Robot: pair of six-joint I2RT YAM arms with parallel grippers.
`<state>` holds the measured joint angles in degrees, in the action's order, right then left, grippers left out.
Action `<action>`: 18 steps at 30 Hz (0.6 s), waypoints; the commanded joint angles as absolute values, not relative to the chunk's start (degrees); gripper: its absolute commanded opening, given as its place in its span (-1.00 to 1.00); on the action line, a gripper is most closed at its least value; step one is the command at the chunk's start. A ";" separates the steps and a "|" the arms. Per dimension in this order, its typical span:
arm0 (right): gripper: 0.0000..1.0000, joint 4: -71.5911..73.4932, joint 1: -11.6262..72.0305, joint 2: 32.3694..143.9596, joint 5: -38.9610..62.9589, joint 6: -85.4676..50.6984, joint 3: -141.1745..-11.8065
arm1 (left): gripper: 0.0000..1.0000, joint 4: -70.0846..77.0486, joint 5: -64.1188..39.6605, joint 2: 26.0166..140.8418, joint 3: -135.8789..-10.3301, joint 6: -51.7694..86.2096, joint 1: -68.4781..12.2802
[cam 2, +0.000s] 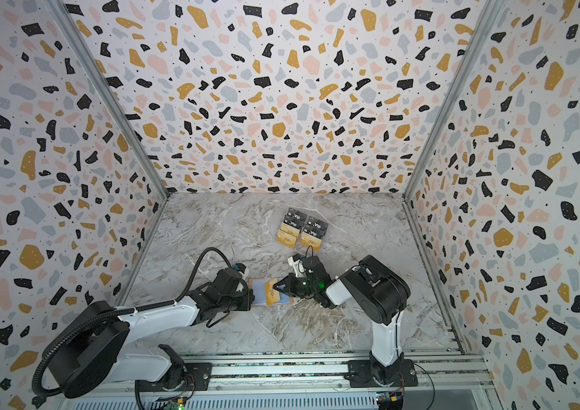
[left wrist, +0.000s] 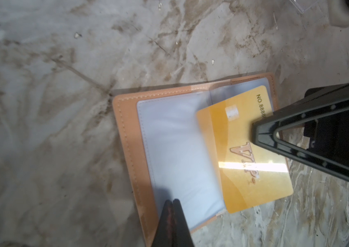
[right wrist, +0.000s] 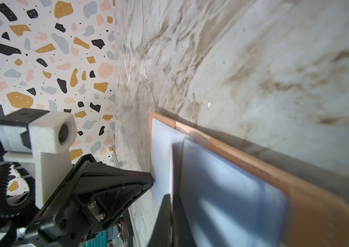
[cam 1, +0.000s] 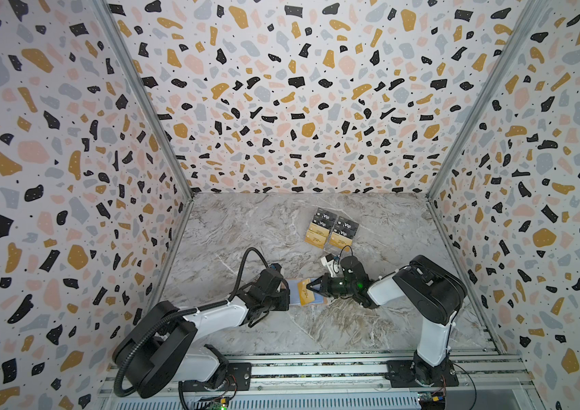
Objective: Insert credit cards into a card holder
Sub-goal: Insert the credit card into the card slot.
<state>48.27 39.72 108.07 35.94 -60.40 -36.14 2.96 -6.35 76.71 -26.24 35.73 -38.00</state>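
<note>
My right claw (left wrist: 256,132) pinches a credit card (left wrist: 239,188), its leading edge tucked into the open card holder (left wrist: 126,132) on the surface (left wrist: 62,107). My left claw (left wrist: 170,205), closed, rests on the sleeve (left wrist: 180,149). A skewed push could snag that sleeve or shove the holder away.

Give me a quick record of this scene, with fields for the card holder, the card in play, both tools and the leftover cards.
card holder: lying open on the table, clear sleeves facing up
gold card: one end appears tucked under a clear sleeve, the rest sticking out
right tool: shut on the gold card
left tool: shut, tips at the sleeve edge
other cards: black and gold, grouped farther back on the table
</note>
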 commanded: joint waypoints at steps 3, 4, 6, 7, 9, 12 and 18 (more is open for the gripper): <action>-1.00 50.82 40.48 108.27 33.77 -60.50 -35.95 | -1.00 2.46 -5.97 75.85 -25.90 35.60 -38.24; -1.00 50.96 40.56 108.39 33.62 -60.39 -35.95 | -1.00 2.46 -5.93 75.80 -25.96 35.64 -38.27; -1.00 51.72 40.82 109.03 33.81 -60.37 -36.16 | -1.00 2.39 -5.95 75.75 -25.96 35.60 -38.29; -1.00 52.17 40.93 109.31 33.71 -60.54 -36.08 | -1.00 2.38 -5.95 75.77 -25.93 35.64 -38.28; -1.00 53.45 41.13 109.69 33.32 -61.05 -35.78 | -1.00 2.37 -5.98 75.76 -25.95 35.51 -38.26; -1.00 53.75 41.29 110.17 33.16 -61.06 -36.01 | -1.00 2.30 -5.93 75.75 -25.92 35.51 -38.23; -1.00 50.67 41.40 109.56 32.22 -58.58 -37.17 | -1.00 2.11 -6.06 75.81 -25.93 35.42 -38.28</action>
